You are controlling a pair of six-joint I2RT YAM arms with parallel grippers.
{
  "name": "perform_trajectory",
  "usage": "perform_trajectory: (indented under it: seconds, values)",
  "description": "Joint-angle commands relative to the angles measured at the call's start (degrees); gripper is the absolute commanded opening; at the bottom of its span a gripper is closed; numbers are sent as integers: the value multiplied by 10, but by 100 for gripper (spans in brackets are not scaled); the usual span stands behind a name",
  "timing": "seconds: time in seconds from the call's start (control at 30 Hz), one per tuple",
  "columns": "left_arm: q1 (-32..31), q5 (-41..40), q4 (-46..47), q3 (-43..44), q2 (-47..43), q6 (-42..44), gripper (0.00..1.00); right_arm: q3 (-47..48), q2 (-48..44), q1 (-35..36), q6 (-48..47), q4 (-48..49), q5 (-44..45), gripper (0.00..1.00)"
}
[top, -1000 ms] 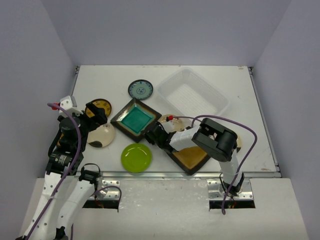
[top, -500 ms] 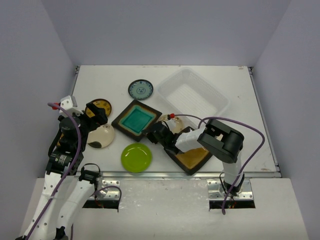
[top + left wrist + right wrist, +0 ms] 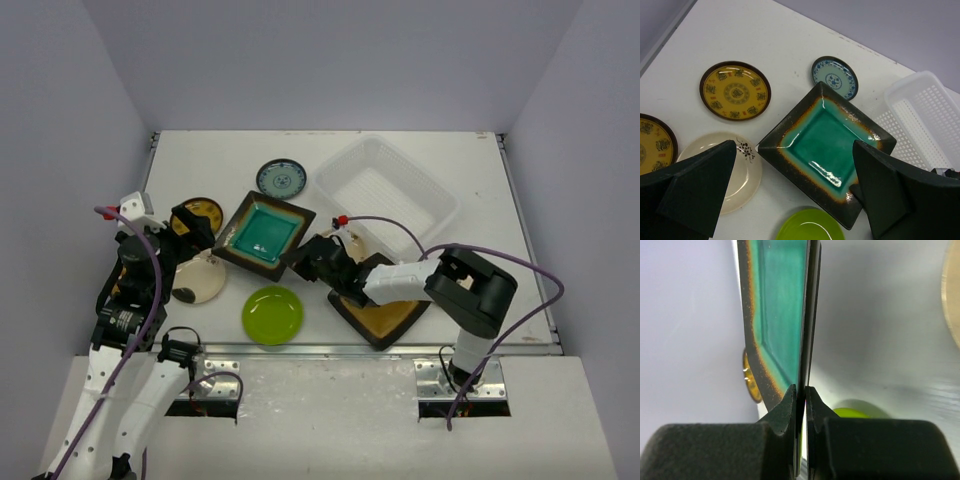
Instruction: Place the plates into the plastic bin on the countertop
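Note:
My right gripper (image 3: pixel 307 258) is shut on the near right edge of a teal square plate (image 3: pixel 262 232) with a dark rim and holds it tilted above the countertop (image 3: pixel 200 160). The right wrist view shows the pads (image 3: pixel 790 399) clamped on the plate's rim (image 3: pixel 777 315). The plastic bin (image 3: pixel 385 195) stands empty at the back right. My left gripper (image 3: pixel 190 230) is open and empty over the left side, above a yellow plate (image 3: pixel 205 210) and a cream plate (image 3: pixel 198 278). In the left wrist view the teal plate (image 3: pixel 832 145) lies between the wide-apart fingers (image 3: pixel 705 185).
A small blue patterned plate (image 3: pixel 281 178) lies at the back, left of the bin. A lime green plate (image 3: pixel 272 314) lies near the front edge. A brown square plate (image 3: pixel 382 315) lies under my right arm, with a cream plate (image 3: pixel 352 243) partly hidden behind it.
My right gripper has lifted the teal plate and carried it away from the front edge and a little left, now tilted. The right arm's elbow has swung right. The left arm has not moved.

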Motion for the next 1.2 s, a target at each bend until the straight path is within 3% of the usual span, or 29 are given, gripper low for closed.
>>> perform_trajectory:
  seconds: [0.0, 0.23, 0.43, 0.53, 0.7, 0.83, 1.17]
  values:
    - [4, -2, 20, 2, -5, -1, 100, 31, -71, -18, -14, 159, 14, 0]
    - [4, -5, 20, 3, -5, -2, 100, 27, -166, -69, -27, 110, -29, 0]
    - [4, -4, 20, 3, -3, -2, 100, 81, -246, -190, -20, -126, -111, 0]
    - [4, -2, 20, 3, -3, -2, 100, 68, -281, -293, -12, -205, -148, 0]
    - [4, 3, 21, 3, 0, -1, 100, 32, -301, -423, -24, -227, -203, 0]
    - [4, 5, 21, 3, 2, 0, 100, 52, -253, -483, -56, -225, -272, 0]
    - [4, 12, 23, 2, 6, 2, 100, 65, -208, -497, -76, -255, -249, 0]
